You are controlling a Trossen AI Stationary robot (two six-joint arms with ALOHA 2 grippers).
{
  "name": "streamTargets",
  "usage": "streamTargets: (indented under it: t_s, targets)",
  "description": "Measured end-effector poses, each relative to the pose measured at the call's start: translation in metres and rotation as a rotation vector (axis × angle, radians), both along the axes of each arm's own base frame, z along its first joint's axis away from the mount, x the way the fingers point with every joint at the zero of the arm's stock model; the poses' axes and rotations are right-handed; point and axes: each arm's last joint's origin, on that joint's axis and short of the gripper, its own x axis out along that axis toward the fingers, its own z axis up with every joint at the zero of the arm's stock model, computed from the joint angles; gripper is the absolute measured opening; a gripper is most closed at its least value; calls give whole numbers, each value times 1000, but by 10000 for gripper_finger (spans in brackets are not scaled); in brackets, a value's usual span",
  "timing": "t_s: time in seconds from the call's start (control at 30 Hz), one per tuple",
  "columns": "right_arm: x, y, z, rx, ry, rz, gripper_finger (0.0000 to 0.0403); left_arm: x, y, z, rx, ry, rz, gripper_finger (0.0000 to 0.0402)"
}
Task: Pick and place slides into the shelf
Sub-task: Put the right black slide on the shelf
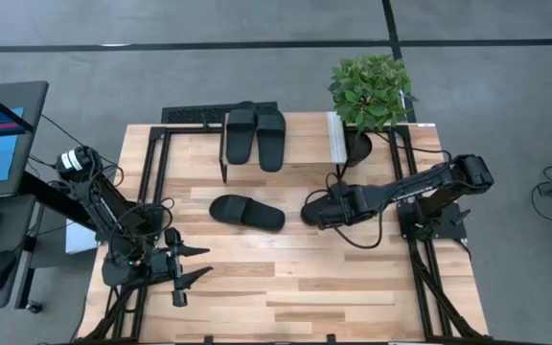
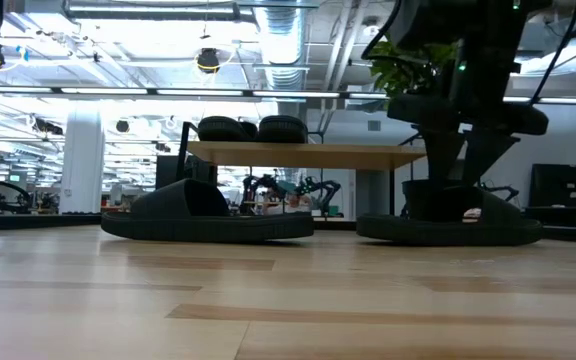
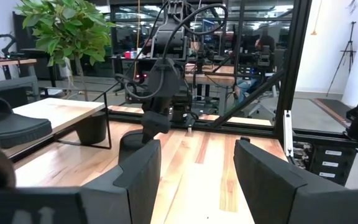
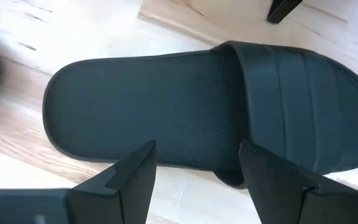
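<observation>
Two black slides (image 1: 254, 134) lie side by side, soles down, on the light-wood shelf (image 1: 300, 149) at the table's far middle. They also show in the low view (image 2: 253, 128). A third slide (image 1: 247, 213) lies on the tabletop at the centre. A fourth slide (image 1: 316, 211) lies to its right, under my right gripper (image 1: 333, 205). That gripper is open. In the right wrist view (image 4: 197, 177) its fingers point down over the slide's sole (image 4: 160, 106), beside the strap (image 4: 291, 93). My left gripper (image 1: 192, 265) is open and empty at the near left. My right gripper's open fingers (image 4: 135, 180) come from above over one long edge of the fourth slide's sole (image 4: 191, 163), just heelward of the strap. The slide lies flat on the tabletop. I cannot tell whether the fingers touch it.
A potted plant (image 1: 370, 91) stands at the shelf's right end, beside its pale strip (image 1: 334, 139). Black frame rails (image 1: 151, 182) run along the table's left and right sides (image 1: 420, 259). Bare planks (image 1: 295, 287) show at the near middle.
</observation>
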Motion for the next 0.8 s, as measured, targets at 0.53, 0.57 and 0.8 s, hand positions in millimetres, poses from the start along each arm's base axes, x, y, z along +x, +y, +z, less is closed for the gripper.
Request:
streamTargets:
  t_s: [0.53, 0.57, 0.8]
  targets:
    - [2, 4, 25, -43, 45, 31, 221, 0, 0, 0, -1, 0, 1, 192]
    - [1, 3, 25, -44, 51, 28, 221, 0, 0, 0, -1, 0, 1, 192]
    - [0, 3, 20, -42, 60, 20, 221, 0, 0, 0, -1, 0, 1, 192]
